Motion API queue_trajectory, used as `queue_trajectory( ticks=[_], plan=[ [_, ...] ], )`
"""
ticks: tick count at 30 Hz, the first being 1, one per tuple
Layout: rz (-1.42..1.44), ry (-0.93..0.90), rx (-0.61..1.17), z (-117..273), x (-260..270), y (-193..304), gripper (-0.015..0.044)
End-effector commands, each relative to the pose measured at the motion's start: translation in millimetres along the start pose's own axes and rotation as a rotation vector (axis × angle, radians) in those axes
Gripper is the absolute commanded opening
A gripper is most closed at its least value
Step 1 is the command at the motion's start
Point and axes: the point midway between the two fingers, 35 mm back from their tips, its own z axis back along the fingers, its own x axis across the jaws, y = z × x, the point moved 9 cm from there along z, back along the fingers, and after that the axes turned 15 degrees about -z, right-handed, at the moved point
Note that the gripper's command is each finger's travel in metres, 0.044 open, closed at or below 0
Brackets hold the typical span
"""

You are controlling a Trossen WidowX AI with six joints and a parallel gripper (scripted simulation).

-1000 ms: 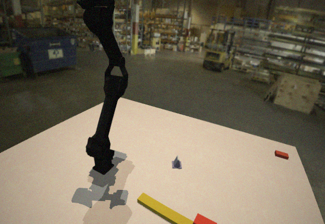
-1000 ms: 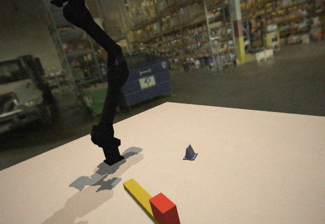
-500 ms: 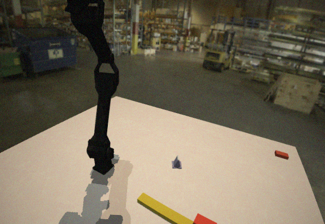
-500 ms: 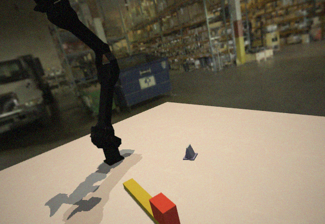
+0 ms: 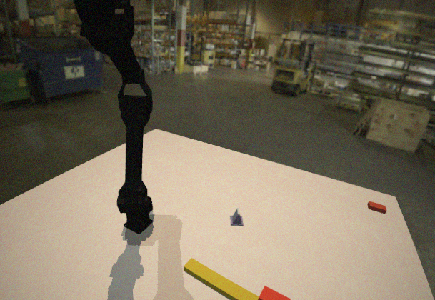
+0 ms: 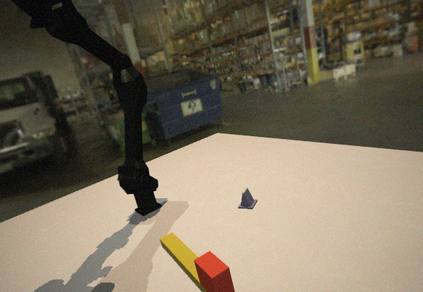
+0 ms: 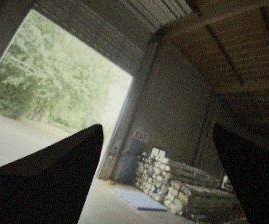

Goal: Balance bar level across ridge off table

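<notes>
Bar on the table, ridge standing apart

A yellow bar [image 6: 180,253] lies on the pale table [image 6: 308,236] at the near side, its near end running out of view. A red block [image 6: 214,269] stands at the bar's right side; whether they touch cannot be told. The small grey ridge [image 6: 247,199] stands farther off and to the right, well apart from the bar. On the left, the black arm [image 6: 133,128] rises from the table and leans left out of view at the top.
</notes>
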Motion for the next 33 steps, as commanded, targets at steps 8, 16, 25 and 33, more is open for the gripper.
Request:
queue_trajectory(
  ticks=[8, 16, 25, 33],
  plan=[
    [-0.028, -0.057, 0.110, -15.9, 16.1, 31.1, 0.0315],
    [-0.044, -0.153, 0.206, -26.8, 38.3, 64.2, 0.0315],
    [0.153, -0.251, 0.336, -35.2, 57.2, 98.6, 0.0315],
    [0.349, -0.387, 0.443, -38.5, 79.3, 131.1, 0.0315]
  ],
)
